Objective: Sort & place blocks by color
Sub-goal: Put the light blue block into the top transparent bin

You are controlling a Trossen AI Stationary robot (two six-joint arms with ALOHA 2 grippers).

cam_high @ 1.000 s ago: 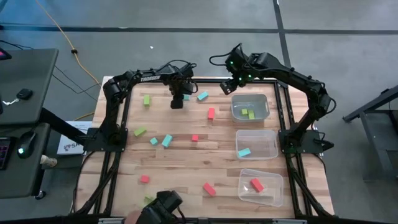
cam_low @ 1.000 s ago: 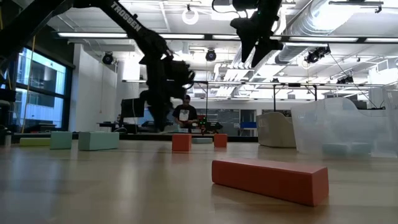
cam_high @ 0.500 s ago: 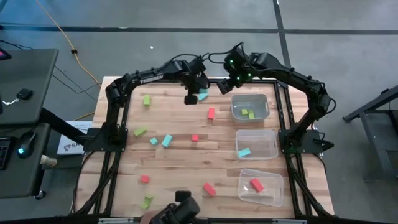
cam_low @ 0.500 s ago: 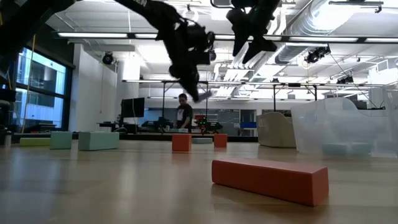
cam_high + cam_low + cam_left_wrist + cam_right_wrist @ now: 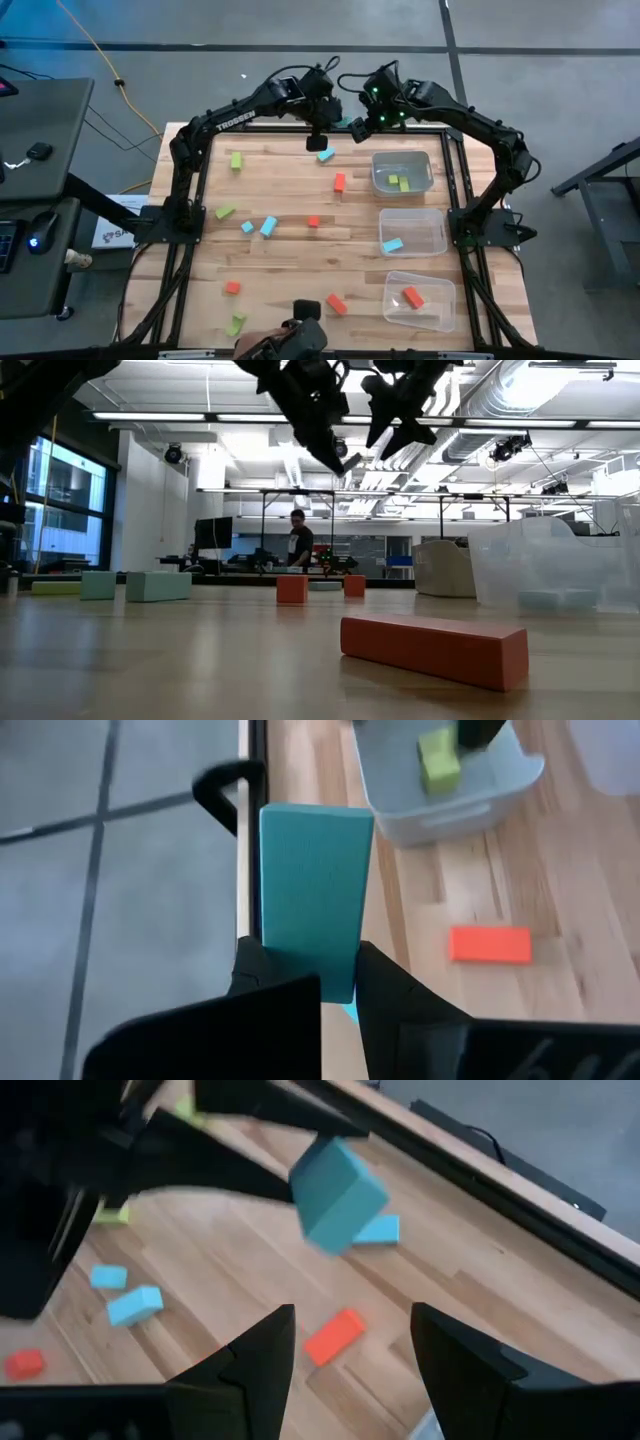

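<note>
Wooden table [image 5: 290, 260] is the workplace; at its far edge a blue block [image 5: 315, 895] is pinched aloft by the left gripper [image 5: 335, 985], the right gripper [image 5: 345, 1340] spread nearby. Four blocks are binned; roughly ten lie unsorted.

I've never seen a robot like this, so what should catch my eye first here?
The left gripper holds a light blue block up in the air over the table's far edge. The right gripper hangs open close beside it. Beyond that, small coloured blocks lie scattered on the wooden table, and three bins line its right side.
</note>
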